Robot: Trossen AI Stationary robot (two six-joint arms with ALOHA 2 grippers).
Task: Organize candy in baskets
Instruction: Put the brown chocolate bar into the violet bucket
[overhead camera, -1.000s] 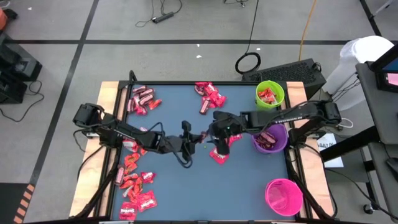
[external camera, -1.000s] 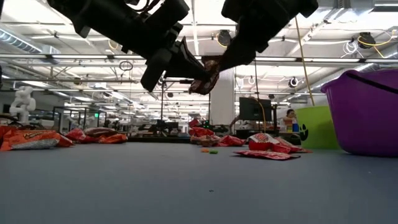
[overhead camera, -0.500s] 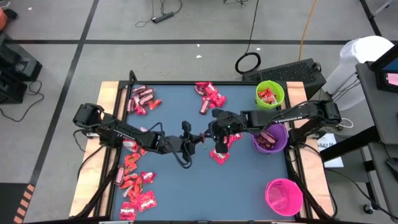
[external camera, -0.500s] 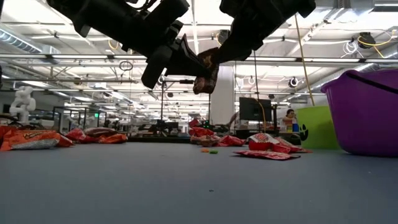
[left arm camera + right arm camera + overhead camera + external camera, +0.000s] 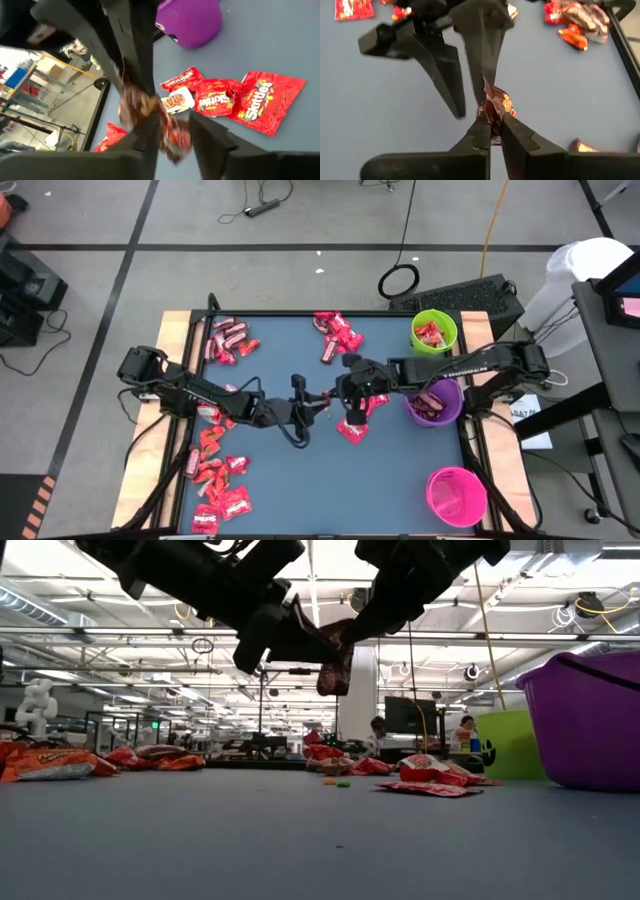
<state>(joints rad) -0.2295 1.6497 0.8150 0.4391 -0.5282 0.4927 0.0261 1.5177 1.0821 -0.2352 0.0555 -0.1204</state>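
A dark maroon candy (image 5: 337, 668) hangs in mid-air over the table's middle, between my two grippers. My right gripper (image 5: 492, 131) comes from the table's right and is shut on it. My left gripper (image 5: 175, 137) comes from the left, and its fingers (image 5: 451, 75) stand apart at the candy's other end. More candy lies in heaps on the table (image 5: 228, 340), (image 5: 337, 332), (image 5: 215, 470). The lime green basket (image 5: 434, 330) and the purple basket (image 5: 437, 402) hold some candy. The pink basket (image 5: 456, 495) stands at the near right. My right gripper pinches one crumpled end of the candy's wrapper (image 5: 493, 117) between its two fingers, slanting down from the table's right. The candy is lifted clear of the table. My left gripper is open around the wrapper's other end (image 5: 172, 145); I cannot tell whether a finger touches it.
Red candy packs (image 5: 355, 425) lie on the table right under the right gripper. A few tiny loose round sweets (image 5: 337, 782) lie near the middle. The three baskets line the table's right edge. Bare blue table lies between the grippers and the near edge.
My right gripper has shut on the candy's end, and after that my left gripper's fingers have parted. Both hands have kept their place. The candy now hangs a little lower and more upright.
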